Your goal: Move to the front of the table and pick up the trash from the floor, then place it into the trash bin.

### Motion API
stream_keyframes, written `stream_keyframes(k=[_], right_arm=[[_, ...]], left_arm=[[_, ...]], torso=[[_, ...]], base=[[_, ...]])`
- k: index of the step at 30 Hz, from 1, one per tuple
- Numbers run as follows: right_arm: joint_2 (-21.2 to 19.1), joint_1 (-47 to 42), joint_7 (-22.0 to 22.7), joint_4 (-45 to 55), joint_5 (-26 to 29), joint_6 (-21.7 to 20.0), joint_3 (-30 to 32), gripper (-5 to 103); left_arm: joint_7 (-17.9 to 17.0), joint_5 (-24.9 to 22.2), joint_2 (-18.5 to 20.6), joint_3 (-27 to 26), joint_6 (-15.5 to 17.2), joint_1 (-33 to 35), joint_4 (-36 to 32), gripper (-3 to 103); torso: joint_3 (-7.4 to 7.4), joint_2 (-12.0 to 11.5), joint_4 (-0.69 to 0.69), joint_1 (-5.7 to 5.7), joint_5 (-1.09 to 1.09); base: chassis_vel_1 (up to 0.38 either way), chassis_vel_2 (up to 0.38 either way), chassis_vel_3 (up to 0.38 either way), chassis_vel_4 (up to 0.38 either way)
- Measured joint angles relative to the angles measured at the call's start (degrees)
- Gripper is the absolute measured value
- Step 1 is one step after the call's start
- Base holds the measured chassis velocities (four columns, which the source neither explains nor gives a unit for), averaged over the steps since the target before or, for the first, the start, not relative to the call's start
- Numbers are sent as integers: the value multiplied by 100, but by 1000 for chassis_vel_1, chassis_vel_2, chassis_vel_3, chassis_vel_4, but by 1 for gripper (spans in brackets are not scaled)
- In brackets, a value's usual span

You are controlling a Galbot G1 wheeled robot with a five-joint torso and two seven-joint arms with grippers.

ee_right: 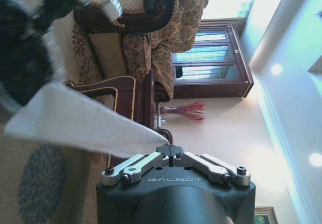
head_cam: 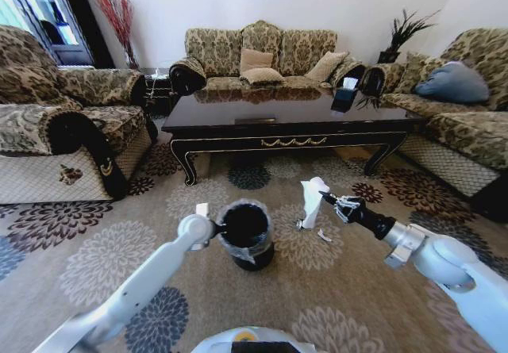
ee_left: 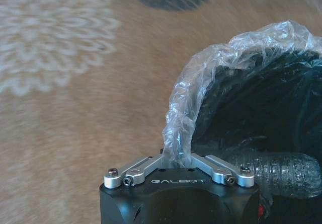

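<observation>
The trash bin [head_cam: 246, 232], black with a clear liner, stands on the carpet in front of the dark table [head_cam: 238, 111]. My left gripper [head_cam: 217, 228] is shut on the bin's liner rim [ee_left: 177, 148]. A clear ribbed bottle [ee_left: 287, 174] lies inside the bin. My right gripper [head_cam: 326, 198] is shut on a piece of trash, a white paper [head_cam: 311, 201], and holds it above the carpet just right of the bin. In the right wrist view the paper [ee_right: 85, 123] hangs from the shut fingertips [ee_right: 170, 151], with the bin [ee_right: 20, 58] beyond it. A small white scrap [head_cam: 324, 235] lies on the carpet below.
Patterned sofas stand at the left [head_cam: 55, 123], behind the table [head_cam: 262, 55] and at the right [head_cam: 460, 115]. A black tissue box [head_cam: 345, 95] sits on the table. Floral carpet [head_cam: 333, 289] spreads around the bin.
</observation>
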Motion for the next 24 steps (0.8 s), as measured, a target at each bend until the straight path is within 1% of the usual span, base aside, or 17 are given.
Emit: stream_keyframes(k=[1, 2, 3, 5, 7, 8, 9, 12, 13, 14, 18, 21, 24], right_arm=[[-10, -7, 7, 45, 13, -5, 39, 0], [-10, -7, 7, 45, 13, -5, 39, 0], [-18, -7, 11, 76, 31, -11, 57, 0], [-35, 7, 14, 140, 79, -33, 67, 0], [-41, 38, 18, 172, 88, -40, 55, 0], [-41, 38, 18, 172, 88, -40, 55, 0], [-40, 62, 19, 188, 86, -41, 16, 0], [-5, 103, 22, 195, 46, -42, -69, 0], [21, 139, 26, 188, -3, -36, -136, 0], [21, 139, 26, 188, -3, -36, -136, 0], [91, 262, 48, 43, -228, 59, -324, 0], [131, 299, 66, -61, -363, 129, -379, 0], [202, 358, 76, -252, -670, 307, -400, 0]], left_arm=[[-28, -6, -120, 225, 1, -180, 142, 0], [-28, -6, -120, 225, 1, -180, 142, 0], [-46, -4, -225, 391, 1, -322, 260, 0], [-65, -2, -490, 644, 1, -578, 506, 0], [-66, -4, -732, 789, 1, -748, 686, 0], [-66, -4, -732, 789, 1, -748, 686, 0], [-72, -4, -947, 885, 0, -860, 808, 0], [-92, -22, -1296, 978, 0, -995, 937, 0], [-113, -37, -1465, 1008, 0, -1050, 989, 0], [-113, -37, -1465, 1008, 0, -1050, 989, 0], [-162, -90, -1704, 1119, 0, -1193, 1045, 0], [-177, -132, -1709, 1152, 0, -1237, 1009, 0], [-203, -154, -1656, 1158, 0, -1245, 928, 0]], torso=[[0, 0, 1, 0, 0], [0, 0, 1, 0, 0], [0, 0, 1, 0, 0], [0, 0, 6, 0, 1], [0, 0, 5, 0, -1], [0, 0, 5, 0, -1], [0, 0, 4, 0, 0], [0, 0, 2, 0, 0], [0, 0, 3, 0, 0], [0, 0, 3, 0, 0], [0, 0, 3, 0, 0], [0, 0, 5, 0, 0], [0, 0, 5, 0, 0]], base=[[0, 0, 0, 0], [0, 0, 0, 0], [0, 0, 0, 0], [0, 0, 0, 0], [0, 0, 0, 0], [0, 0, 0, 0], [0, 0, 0, 0], [0, 0, 0, 0], [0, 0, 0, 0], [0, 0, 0, 0], [0, 0, 0, 0], [0, 0, 0, 0], [0, 0, 0, 0]])
